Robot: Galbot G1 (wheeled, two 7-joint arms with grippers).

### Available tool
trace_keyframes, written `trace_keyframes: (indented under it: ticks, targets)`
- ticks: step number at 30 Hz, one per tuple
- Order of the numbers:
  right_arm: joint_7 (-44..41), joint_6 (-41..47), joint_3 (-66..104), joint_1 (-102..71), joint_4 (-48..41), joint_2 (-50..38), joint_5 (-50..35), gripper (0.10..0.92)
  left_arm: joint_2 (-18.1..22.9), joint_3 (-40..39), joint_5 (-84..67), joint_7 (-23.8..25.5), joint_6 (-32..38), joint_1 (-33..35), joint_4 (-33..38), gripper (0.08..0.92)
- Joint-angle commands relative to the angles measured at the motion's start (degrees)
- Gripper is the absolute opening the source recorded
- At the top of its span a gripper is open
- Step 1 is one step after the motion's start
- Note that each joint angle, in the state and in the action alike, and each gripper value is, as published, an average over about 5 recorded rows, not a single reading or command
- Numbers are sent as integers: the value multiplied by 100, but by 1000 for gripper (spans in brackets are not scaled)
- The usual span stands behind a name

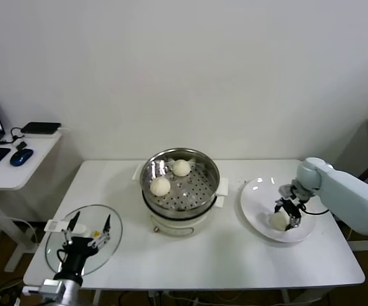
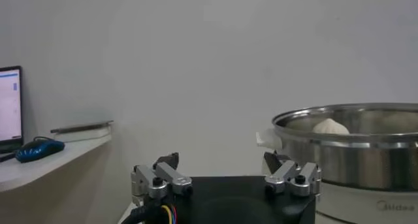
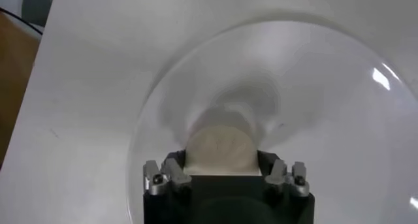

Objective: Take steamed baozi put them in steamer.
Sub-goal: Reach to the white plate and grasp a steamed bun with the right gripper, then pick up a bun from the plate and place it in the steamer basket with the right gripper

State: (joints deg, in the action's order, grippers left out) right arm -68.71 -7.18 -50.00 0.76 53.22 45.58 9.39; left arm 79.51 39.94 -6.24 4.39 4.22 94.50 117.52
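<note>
On white plate (image 1: 255,203), right end effector (image 1: 287,215) straddling baozi (image 1: 278,220), near rim

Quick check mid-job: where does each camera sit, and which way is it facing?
Head: high, looking down at the table; both grippers show.
Left wrist: low, facing the back wall; open left gripper in front.
Right wrist: above the plate, right gripper around a baozi.
Shared: head and left wrist both see the steamer.
</note>
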Motion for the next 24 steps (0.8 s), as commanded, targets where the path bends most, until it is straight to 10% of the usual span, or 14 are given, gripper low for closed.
trace_keyframes:
  ticks: [1, 24]
  targets:
    - [-16, -14, -4, 42, 72, -34, -27, 700, 1, 15, -10, -2, 6, 9, 4, 823]
    - [-404, -1307, -1594, 3296, 3530, -499, 16, 696, 30, 14, 37, -9, -21, 7, 63, 823]
